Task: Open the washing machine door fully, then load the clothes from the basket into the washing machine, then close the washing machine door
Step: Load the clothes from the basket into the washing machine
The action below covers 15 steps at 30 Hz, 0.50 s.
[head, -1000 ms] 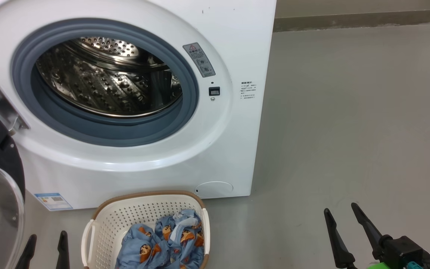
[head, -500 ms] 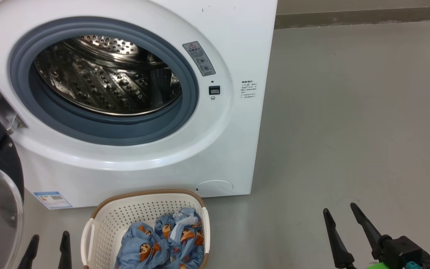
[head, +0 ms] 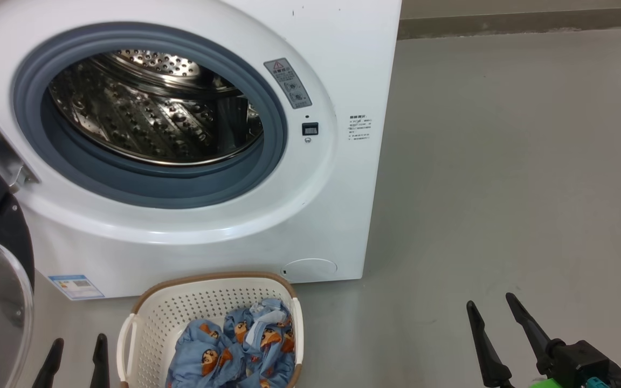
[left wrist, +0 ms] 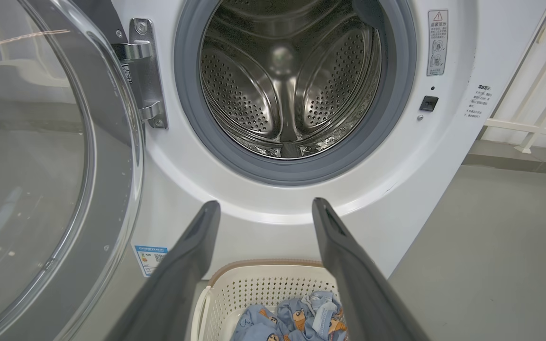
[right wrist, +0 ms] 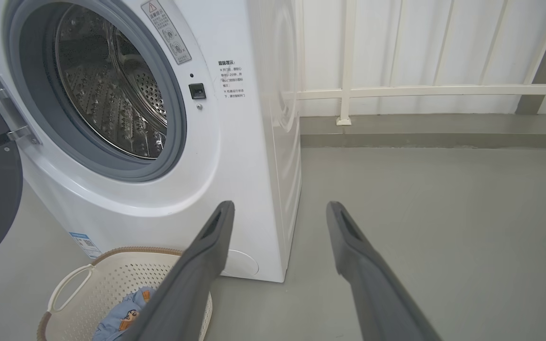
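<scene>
The left gripper (head: 80, 338) has edged nearer the basket (head: 181, 312), jaws apart and empty. The right gripper (head: 490, 299) hangs likewise spread. The clothes (head: 235, 350) lie in the basket before the washing machine (head: 332, 215).

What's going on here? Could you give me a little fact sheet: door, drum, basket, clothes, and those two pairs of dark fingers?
washing machine door: swung open to the left
washing machine: white, on the grey floor
drum: steel, no clothes visible inside
basket: on the floor before the machine
clothes: blue, bear print, bunched in the basket
left fingers: apart, holding nothing, left of the basket
right fingers: apart, holding nothing, right of the basket
</scene>
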{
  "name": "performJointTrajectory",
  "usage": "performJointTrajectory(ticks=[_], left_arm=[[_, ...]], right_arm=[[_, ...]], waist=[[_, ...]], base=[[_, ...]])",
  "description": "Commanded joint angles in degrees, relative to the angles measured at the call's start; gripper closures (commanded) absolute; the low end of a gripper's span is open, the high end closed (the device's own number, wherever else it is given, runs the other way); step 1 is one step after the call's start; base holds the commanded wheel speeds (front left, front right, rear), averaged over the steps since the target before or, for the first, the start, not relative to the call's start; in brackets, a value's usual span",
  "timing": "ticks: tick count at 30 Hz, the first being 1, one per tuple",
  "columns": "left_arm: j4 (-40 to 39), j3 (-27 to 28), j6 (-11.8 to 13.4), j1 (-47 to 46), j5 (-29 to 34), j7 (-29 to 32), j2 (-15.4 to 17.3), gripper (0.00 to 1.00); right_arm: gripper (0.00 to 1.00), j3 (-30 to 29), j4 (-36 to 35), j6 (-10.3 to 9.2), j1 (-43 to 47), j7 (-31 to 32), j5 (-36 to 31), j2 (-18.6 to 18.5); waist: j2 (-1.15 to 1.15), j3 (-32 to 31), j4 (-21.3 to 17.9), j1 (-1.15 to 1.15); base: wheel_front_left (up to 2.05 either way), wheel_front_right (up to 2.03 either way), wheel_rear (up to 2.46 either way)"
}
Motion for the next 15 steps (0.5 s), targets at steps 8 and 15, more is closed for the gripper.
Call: performJointTrajectory(ticks=[8, 15], left_arm=[[-1.04, 0.37, 0.31, -1.95, -1.60, -0.37, 1.74, 0.00], [-0.92, -1.94, 0.31, -3.03, -4.18, -0.37, 2.56, 0.00]], right_arm=[[0.00, 1.85, -0.95, 0.09, -1.83, -0.44, 0.16, -0.28], [0.00, 2.37, -1.11, 0.09, -2.54, -0.44, 0.29, -0.28]], waist=[[0.00, 1.53, -0.58, 0.00], [0.00, 5.38, -1.41, 0.00]], base=[[0.00, 0.00, 0.00], [0.00, 0.00, 0.00]])
